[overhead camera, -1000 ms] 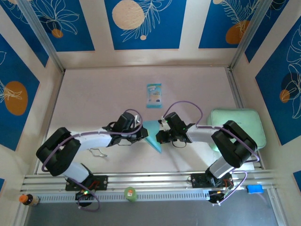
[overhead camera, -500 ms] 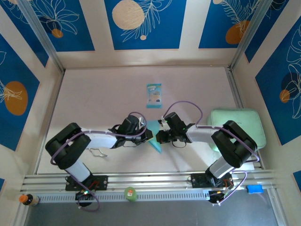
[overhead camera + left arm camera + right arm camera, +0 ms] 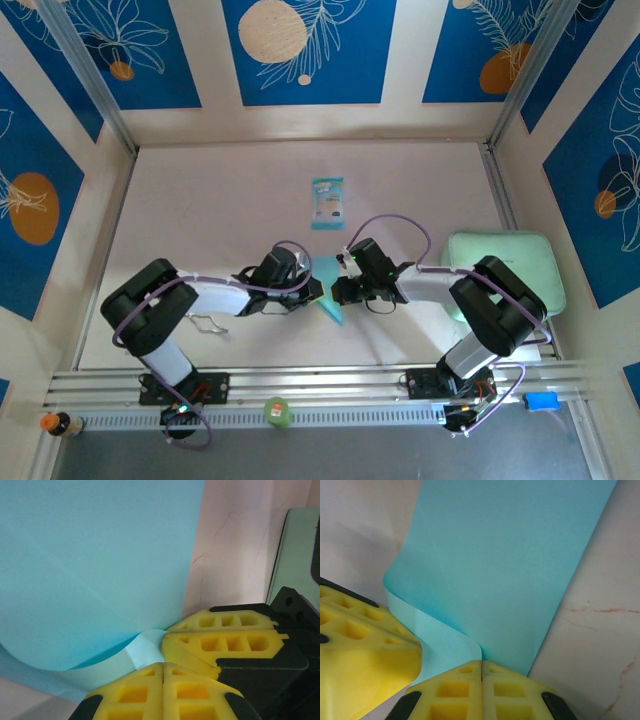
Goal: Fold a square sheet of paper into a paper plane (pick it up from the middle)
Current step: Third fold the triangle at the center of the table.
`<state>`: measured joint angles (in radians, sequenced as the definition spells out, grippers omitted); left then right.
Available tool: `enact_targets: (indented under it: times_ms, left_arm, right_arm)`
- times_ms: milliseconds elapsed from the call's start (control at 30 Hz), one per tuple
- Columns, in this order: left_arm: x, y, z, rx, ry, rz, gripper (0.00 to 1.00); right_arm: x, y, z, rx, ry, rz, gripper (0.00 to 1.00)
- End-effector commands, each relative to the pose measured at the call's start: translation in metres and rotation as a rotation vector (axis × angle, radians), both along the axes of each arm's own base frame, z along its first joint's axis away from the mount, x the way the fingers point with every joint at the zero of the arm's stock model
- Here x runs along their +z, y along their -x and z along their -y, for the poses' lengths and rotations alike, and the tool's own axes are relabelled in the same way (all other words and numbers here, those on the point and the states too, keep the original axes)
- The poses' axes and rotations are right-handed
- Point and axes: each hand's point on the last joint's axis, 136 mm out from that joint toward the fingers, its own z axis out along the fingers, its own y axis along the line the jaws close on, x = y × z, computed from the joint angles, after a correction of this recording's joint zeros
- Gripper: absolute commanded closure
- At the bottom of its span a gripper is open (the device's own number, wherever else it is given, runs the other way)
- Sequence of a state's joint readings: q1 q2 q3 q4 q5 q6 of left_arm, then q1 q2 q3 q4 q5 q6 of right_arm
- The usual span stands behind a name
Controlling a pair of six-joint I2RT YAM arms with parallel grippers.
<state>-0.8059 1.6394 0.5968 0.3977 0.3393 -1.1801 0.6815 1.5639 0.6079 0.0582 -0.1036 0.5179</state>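
Top external: paper (image 3: 329,301) mostly hidden

the paper (image 3: 100,555) is light blue, tool pads (image 3: 510,706) yellow, table (image 3: 600,645) veined pale pink.

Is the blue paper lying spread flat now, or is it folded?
Partly folded: the paper curls over itself at its near edge, and from above it is a narrow pointed shape.

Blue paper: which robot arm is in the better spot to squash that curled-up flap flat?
Probably left. The left tool, shut, touches the curled flap of the square sheet of paper, so pushing on could lay it flat. The right tool, shut, sits at the fold's end, seemingly pinning it.
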Motion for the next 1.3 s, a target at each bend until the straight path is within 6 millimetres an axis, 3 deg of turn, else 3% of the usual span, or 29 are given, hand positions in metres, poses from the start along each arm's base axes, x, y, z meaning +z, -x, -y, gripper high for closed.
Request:
enact_targets:
  times_ms: [0, 700, 867, 1000, 1067, 1167, 1267]
  left_arm:
    - [-0.012, 0.006, -0.006, -0.004, -0.048, -0.018, 1.0]
    - [-0.038, 0.015, -0.02, -0.004, -0.128, -0.061, 1.0]
    - [-0.036, 0.015, -0.022, -0.004, -0.14, -0.051, 1.0]
    - [-0.035, 0.014, -0.022, -0.007, -0.141, -0.046, 1.0]
    - [-0.034, 0.013, -0.021, -0.007, -0.136, -0.043, 1.0]
    - [-0.034, 0.013, -0.021, -0.005, -0.135, -0.041, 1.0]
    - [-0.034, 0.013, -0.021, -0.005, -0.136, -0.04, 1.0]
  right_arm:
    - [-0.009, 0.004, 0.005, -0.011, 0.047, -0.032, 1.0]
    - [-0.003, 0.003, 0.002, -0.005, 0.036, -0.036, 0.99]
    - [0.017, -0.002, 0.002, -0.018, 0.013, -0.035, 0.89]
    - [0.042, -0.001, 0.006, -0.032, -0.039, -0.045, 0.69]
    - [0.053, 0.002, 0.008, -0.027, -0.069, -0.049, 0.65]
    - [0.065, 0.012, 0.005, 0.006, -0.139, -0.079, 0.63]
    - [0.072, 0.03, -0.009, 0.085, -0.225, -0.146, 0.69]
